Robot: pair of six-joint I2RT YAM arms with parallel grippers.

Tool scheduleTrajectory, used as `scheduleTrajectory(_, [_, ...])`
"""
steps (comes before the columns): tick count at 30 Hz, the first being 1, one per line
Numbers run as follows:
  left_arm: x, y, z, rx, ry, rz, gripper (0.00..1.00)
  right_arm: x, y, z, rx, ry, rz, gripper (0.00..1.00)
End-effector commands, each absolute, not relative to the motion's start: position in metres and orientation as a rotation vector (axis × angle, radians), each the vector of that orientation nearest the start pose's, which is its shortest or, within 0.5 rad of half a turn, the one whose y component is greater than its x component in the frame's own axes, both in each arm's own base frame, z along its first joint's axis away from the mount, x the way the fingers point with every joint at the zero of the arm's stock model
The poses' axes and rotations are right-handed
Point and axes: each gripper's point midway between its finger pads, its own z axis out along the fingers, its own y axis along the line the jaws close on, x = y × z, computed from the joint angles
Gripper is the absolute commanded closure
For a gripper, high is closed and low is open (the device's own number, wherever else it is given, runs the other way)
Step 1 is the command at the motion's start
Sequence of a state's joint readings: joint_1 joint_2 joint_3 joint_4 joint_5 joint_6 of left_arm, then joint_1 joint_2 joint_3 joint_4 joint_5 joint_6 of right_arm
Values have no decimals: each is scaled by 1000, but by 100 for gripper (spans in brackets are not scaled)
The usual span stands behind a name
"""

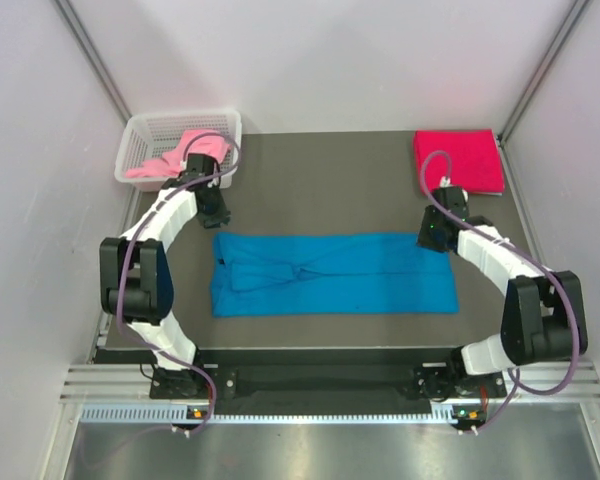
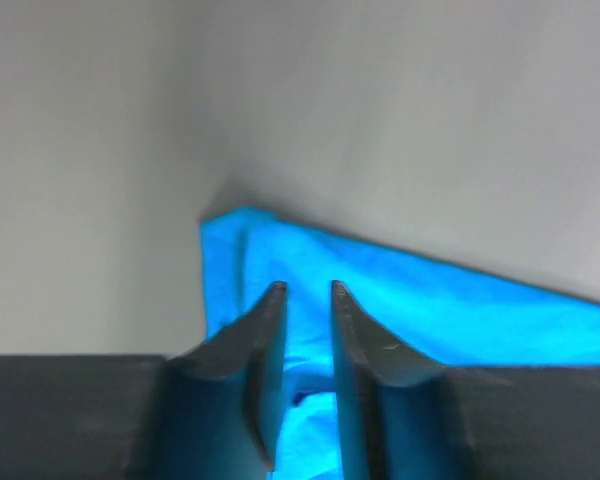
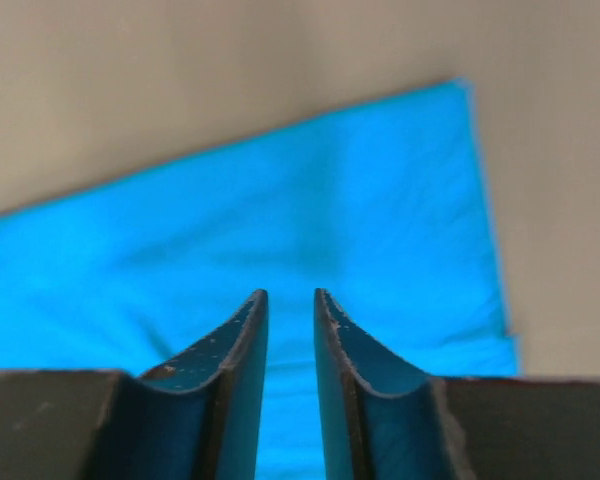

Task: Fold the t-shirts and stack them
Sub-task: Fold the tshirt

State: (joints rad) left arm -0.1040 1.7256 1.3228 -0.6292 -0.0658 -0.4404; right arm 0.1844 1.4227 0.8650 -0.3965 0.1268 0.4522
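- A bright blue t-shirt lies flat in the middle of the dark table. It is folded into a long band, and its long axis runs left to right across the robot's front.
- A knot of creases shows near the middle of the band; the ends look smoother.
- The left gripper hangs just above the band's far-left corner. Most of the cloth lies to its right and toward the robot.
- In the left wrist view the left gripper shows its jaws a narrow slit apart. Nothing is between them, and blue cloth is seen below.
- The right gripper sits at the band's far-right corner, with the cloth stretching away to its left.
- In the right wrist view the right gripper is also parted only slightly and holds nothing. The shirt fills the view beneath it.
- Each arm is nearer its own end, so the next fold likely brings one short end over the other along the long axis.
- A red t-shirt, already folded square, rests at the far-right corner of the table, well apart from the blue one.
- A pink t-shirt lies bunched in a white mesh basket at the far-left corner, not yet folded.
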Motion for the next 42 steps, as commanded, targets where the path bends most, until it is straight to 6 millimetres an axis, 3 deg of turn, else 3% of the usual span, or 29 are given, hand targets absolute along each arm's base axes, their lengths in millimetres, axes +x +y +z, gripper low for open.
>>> scheduleTrajectory(1, [399,-36,89,-488,2577,-158,69,352,42,85,348,2465,180,70])
scheduleTrajectory(3, [395,-32,75,-487,2607,-138,66,358,33,82,366,2492,249,62])
scheduleTrajectory(4, [394,-32,70,-491,2619,-128,66,358,34,78,363,2518,257,62])
scheduleTrajectory(5, [392,-35,59,-483,2642,-137,66,359,15,68,431,2545,247,63])
scheduleTrajectory(8, [391,-48,45,-464,2689,-213,68,364,2,57,469,2567,263,64])
scheduleTrajectory(17, [397,-29,35,-496,2695,-61,68,358,-32,44,512,2603,143,68])
scheduleTrajectory(25, [397,-23,20,-509,2733,-5,77,346,-39,28,536,2653,99,70])
scheduleTrajectory(30, [396,-23,16,-520,2745,0,80,344,-35,21,535,2659,137,77])
scheduleTrajectory(31, [396,-23,16,-518,2745,3,80,342,-36,19,540,2664,136,82])
scheduleTrajectory(32, [395,-21,16,-518,2744,14,80,339,-39,17,557,2667,121,98])
scheduleTrajectory(33, [395,-20,17,-521,2741,26,80,338,-43,16,575,2662,101,100])
scheduleTrajectory(37, [394,-14,15,-530,2744,68,80,329,-63,17,664,2622,20,100])
scheduleTrajectory(42, [396,-16,14,-548,2743,57,80,327,-66,23,679,2594,24,100])
